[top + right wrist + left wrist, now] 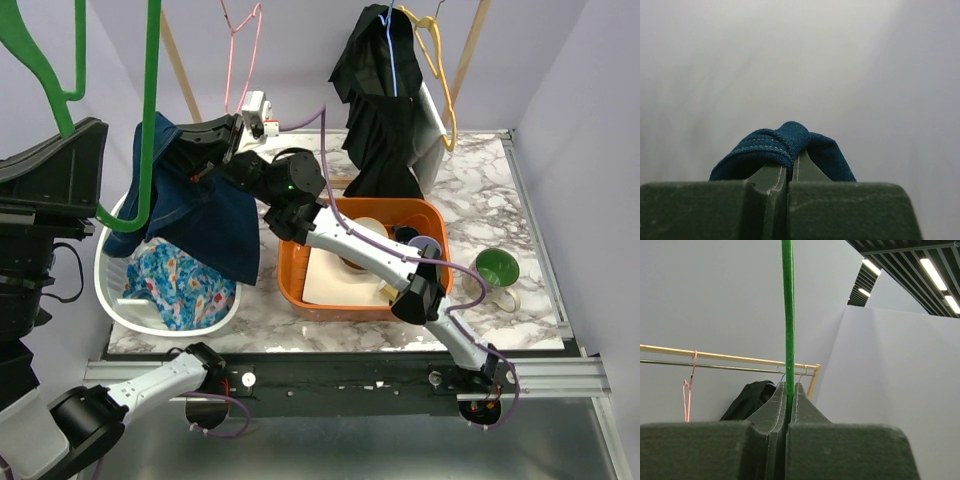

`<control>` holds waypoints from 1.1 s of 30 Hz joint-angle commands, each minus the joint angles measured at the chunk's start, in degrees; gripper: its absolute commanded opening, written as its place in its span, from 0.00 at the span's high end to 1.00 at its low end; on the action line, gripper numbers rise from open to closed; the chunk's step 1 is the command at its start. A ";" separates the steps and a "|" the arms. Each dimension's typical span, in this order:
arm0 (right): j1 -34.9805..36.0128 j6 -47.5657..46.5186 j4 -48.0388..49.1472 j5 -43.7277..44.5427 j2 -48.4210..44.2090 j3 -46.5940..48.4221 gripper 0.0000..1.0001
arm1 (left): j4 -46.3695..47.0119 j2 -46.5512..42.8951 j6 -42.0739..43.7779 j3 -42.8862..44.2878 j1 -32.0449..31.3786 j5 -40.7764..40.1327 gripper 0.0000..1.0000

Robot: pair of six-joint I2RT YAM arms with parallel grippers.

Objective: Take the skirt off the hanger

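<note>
The green hanger [150,110] hangs upright at the left. My left gripper [788,405] is shut on its thin green bar [787,315]. The dark blue denim skirt [205,215] drapes from my right gripper down over the white basket. My right gripper [195,160] is shut on the skirt's stitched top edge [782,145], beside the hanger; the denim folds over both fingertips. The right arm [350,245] reaches across from the right.
A white laundry basket [112,300] holds a blue patterned cloth [180,285]. An orange tub [425,215] sits mid-table, a green mug [497,270] to its right. A black garment [380,100], a yellow hanger [440,70] and a pink hanger [245,50] hang on the back rail.
</note>
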 commanded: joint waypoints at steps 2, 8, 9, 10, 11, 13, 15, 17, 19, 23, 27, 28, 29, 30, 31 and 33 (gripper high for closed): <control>0.44 4.00 9.71 -3.72 3.04 5.05 0.99 | 2.12 -0.53 -0.63 -0.93 0.04 2.14 1.00; 0.79 14.63 9.98 -5.48 2.25 -2.84 0.99 | 2.12 -1.50 0.42 -2.78 0.04 1.44 1.00; 0.88 14.92 9.63 -5.22 2.43 -6.16 0.99 | 1.86 -1.50 1.12 -2.78 0.04 0.83 1.00; 1.05 15.35 9.36 -5.31 2.25 -8.37 0.99 | 1.25 -1.50 1.38 -2.87 0.04 0.48 1.00; 1.06 16.66 9.19 -5.31 1.47 -10.83 0.99 | 0.89 -1.50 1.74 -3.13 0.04 0.21 1.00; 1.06 16.94 8.66 -3.82 0.41 -19.01 0.99 | 0.63 -1.58 2.44 -3.66 0.04 -0.93 1.00; 1.06 16.77 1.94 -0.32 -0.82 -22.36 0.97 | 0.54 -1.58 3.05 -4.89 0.04 -1.81 1.00; 1.06 15.19 -2.40 0.66 -1.35 -24.74 0.66 | 0.36 -1.76 4.02 -6.46 0.04 -4.09 1.00; 1.06 15.44 -10.04 5.22 -3.54 -25.88 0.52 | -0.34 -1.67 4.90 -7.61 0.04 -6.19 1.00; 0.97 9.67 -18.57 8.75 -7.32 -24.14 0.27 | -2.62 -0.79 7.09 -8.41 0.04 -9.27 1.00; 0.97 6.57 -29.19 10.94 -10.75 -24.56 0.18 | -3.33 -0.79 7.63 -9.02 0.12 -9.98 1.00; 0.97 6.22 -30.96 11.73 -11.97 -25.79 0.18 | -3.42 -0.97 7.63 -9.11 0.04 -10.07 1.00; 1.06 5.70 -32.72 12.61 -13.90 -27.02 0.18 | -3.68 -0.97 7.71 -9.02 0.04 -10.25 1.00; 1.06 5.69 -37.18 16.19 -14.96 -28.77 0.17 | -3.77 -0.97 7.80 -9.02 0.04 -10.51 1.00; 0.97 5.43 -39.14 17.27 -15.67 -29.31 0.16 | -3.86 -0.88 7.89 -9.02 0.04 -10.69 1.00; 1.06 2.80 -47.37 18.24 -16.64 -29.05 0.14 | -4.12 -0.62 8.24 -8.85 0.04 -10.95 1.00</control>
